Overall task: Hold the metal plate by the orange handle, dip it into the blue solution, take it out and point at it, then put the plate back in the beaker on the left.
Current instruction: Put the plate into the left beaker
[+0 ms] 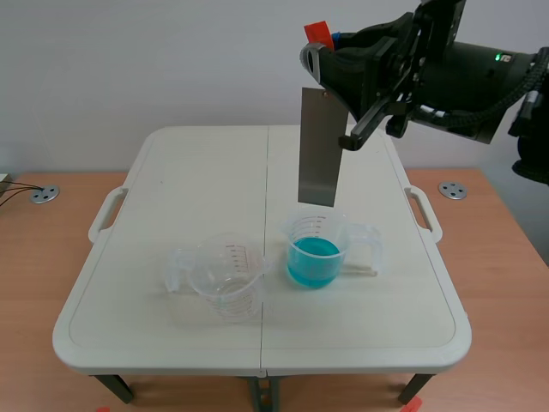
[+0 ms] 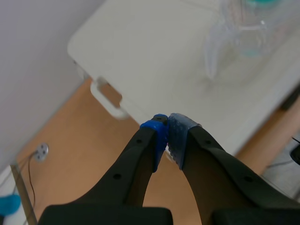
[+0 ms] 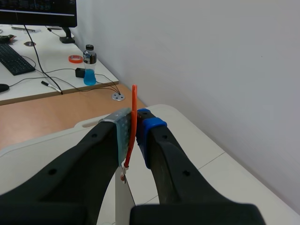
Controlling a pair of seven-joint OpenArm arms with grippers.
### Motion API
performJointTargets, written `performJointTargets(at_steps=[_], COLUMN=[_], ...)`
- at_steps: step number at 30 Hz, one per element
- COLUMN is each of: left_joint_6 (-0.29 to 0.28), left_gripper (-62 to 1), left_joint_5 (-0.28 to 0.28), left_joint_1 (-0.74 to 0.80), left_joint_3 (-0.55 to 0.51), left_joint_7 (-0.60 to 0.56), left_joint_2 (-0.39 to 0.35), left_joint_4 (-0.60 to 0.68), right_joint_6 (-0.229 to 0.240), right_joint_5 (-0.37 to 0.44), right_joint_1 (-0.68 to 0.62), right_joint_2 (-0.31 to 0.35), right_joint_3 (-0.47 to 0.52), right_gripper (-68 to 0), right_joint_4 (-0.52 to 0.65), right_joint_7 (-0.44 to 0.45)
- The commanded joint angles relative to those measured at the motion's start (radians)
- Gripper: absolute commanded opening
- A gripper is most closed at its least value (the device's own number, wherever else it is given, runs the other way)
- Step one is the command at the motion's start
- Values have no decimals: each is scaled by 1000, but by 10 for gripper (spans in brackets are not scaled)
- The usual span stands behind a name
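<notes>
The metal plate [image 1: 318, 146] hangs upright in the air above the table [image 1: 171, 172], its lower edge just over the rim of the beaker of blue solution [image 1: 314, 251] and not in the liquid. At its upper end is the orange handle [image 1: 317, 34], and the right gripper [image 3: 136, 129] has its 2 fingers closed on that handle, the thin orange strip pressed between the pads, as the right wrist view shows. The right arm comes in high across the scene's upper right. Just to the left of the blue beaker, near it but apart, stands the empty clear beaker [image 1: 225, 279], its handle turned away from the other. The left gripper [image 2: 168, 136] has its 2 pads pressed together with nothing between them, held off the table's corner above the wooden desk top, the clear beaker blurred ahead of it. Behind the right gripper, a desk carries a bottle [image 3: 89, 65] of blue liquid.
</notes>
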Motion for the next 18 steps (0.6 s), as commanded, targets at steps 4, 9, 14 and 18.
performJointTargets(at_steps=[4,9,14,18], left_joint_6=[6,5,4,4], left_gripper=[-594,-594,-594,-594], left_joint_5=[-11,-11,-2,2], left_joint_1=[212,352,366,367], left_joint_3=[-50,-51,-45,9], left_joint_7=[-30,-30,-23,-19], left_joint_2=[11,34,90,103], left_joint_4=[-12,-66,-156,-222], right_joint_6=[8,8,8,8], right_joint_5=[19,21,21,20], right_joint_1=[42,59,77,81], right_joint_2=[3,-1,-13,-42], right_joint_3=[-44,-93,-150,-182], right_gripper=[-662,-662,-662,-662], right_joint_4=[17,17,17,17], right_joint_7=[22,26,26,21])
